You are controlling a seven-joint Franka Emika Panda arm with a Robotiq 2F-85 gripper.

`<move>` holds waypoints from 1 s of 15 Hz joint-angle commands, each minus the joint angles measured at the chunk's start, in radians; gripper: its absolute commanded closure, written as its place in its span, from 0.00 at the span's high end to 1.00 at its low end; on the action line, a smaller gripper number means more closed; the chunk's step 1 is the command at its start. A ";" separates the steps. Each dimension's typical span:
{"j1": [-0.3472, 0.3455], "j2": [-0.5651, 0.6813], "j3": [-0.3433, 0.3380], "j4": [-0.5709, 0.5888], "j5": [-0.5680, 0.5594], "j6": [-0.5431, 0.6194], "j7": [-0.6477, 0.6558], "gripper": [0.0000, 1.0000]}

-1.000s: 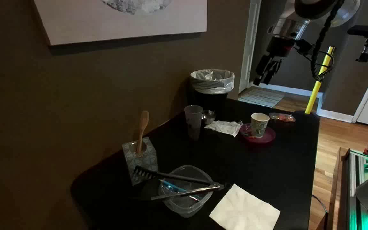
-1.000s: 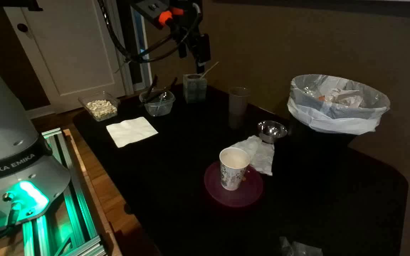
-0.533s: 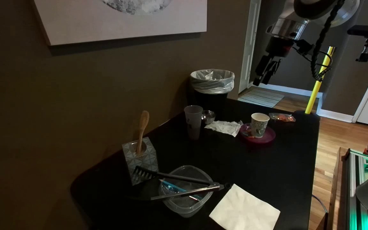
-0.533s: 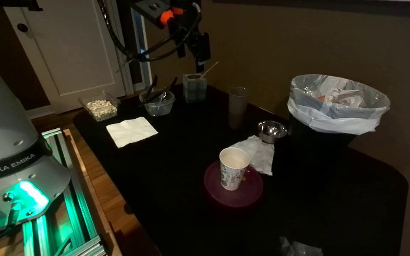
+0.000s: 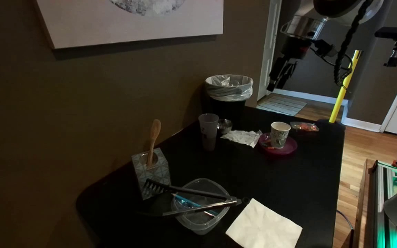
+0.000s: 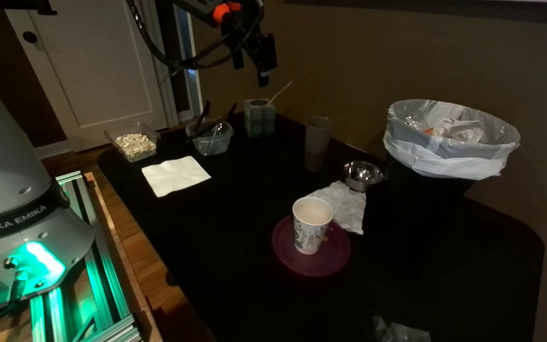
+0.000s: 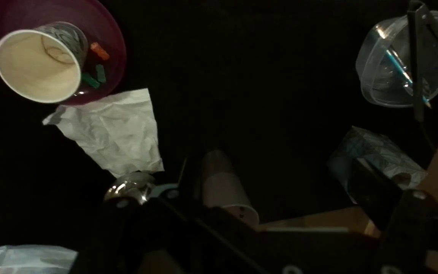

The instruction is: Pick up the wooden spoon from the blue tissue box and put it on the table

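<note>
The wooden spoon [image 5: 153, 137] stands tilted in the slot of the blue tissue box [image 5: 159, 168], its wider end sticking out above. In an exterior view the spoon [image 6: 281, 92] shows as a thin tan stick leaning out of the box [image 6: 260, 121]. My gripper [image 5: 276, 86] is open and empty, high above the black table [image 5: 253, 179] and well away from the box. It also shows in an exterior view [image 6: 252, 73]. In the wrist view the fingers [image 7: 274, 167] are wide apart. The box [image 7: 386, 152] lies partly behind a finger there; the spoon cannot be made out.
A clear container [image 5: 200, 220] with tongs across it stands beside the box. A tall cup [image 5: 209, 132], metal bowl [image 6: 363, 175], crumpled napkin [image 5: 243, 137], paper cup [image 5: 280, 134] on a red plate [image 6: 285, 256], flat napkin [image 5: 264, 225] and lined bin [image 5: 229, 89] stand around.
My gripper has risen a little and shifted slightly left in both exterior views, mostly in the last half second. The spoon and box have not moved.
</note>
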 commanded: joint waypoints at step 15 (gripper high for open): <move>0.133 0.300 0.370 0.354 0.003 0.081 0.452 1.00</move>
